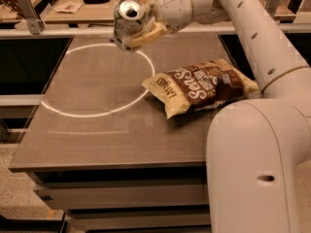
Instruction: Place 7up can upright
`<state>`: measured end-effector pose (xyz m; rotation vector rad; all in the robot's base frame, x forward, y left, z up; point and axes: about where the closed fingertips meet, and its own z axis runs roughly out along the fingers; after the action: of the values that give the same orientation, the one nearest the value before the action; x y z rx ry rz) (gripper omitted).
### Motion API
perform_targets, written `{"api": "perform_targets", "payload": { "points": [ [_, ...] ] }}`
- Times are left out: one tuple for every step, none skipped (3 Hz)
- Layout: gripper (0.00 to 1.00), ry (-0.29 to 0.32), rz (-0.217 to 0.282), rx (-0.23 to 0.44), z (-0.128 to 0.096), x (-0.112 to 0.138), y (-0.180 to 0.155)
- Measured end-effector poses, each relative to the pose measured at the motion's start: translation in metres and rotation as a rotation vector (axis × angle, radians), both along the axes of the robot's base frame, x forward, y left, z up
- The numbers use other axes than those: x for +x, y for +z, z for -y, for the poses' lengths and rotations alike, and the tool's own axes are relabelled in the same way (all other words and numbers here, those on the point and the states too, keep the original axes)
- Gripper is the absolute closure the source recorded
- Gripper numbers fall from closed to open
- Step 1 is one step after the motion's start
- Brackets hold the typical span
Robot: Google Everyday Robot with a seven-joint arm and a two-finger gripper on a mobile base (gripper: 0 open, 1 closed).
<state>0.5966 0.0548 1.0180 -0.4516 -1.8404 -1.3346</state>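
The 7up can (127,22) is a pale silvery can with its pull-tab top turned toward the camera. My gripper (138,25) is shut on the 7up can and holds it in the air over the far edge of the grey table (97,130), above the far part of a white painted circle (97,81). The can is tilted, top end up and leaning toward the camera. My arm reaches in from the right.
A brown-and-yellow chip bag (201,84) lies on the table to the right of the circle. My white arm base (252,169) fills the lower right. A further table (92,4) with small items stands behind. The small dark-blue packet is hidden.
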Motion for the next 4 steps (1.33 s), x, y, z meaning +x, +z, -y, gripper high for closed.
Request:
{"api": "perform_targets", "payload": {
  "points": [
    [1.0, -0.034, -0.179, -0.043, 0.001, 0.014, -0.016],
    [1.0, -0.051, -0.244, -0.071, 0.007, 0.018, -0.024],
    [1.0, -0.05, -0.313, -0.079, -0.003, 0.012, -0.029],
    [1.0, -0.038, -0.386, -0.132, -0.021, 0.004, -0.052]
  ]
}}
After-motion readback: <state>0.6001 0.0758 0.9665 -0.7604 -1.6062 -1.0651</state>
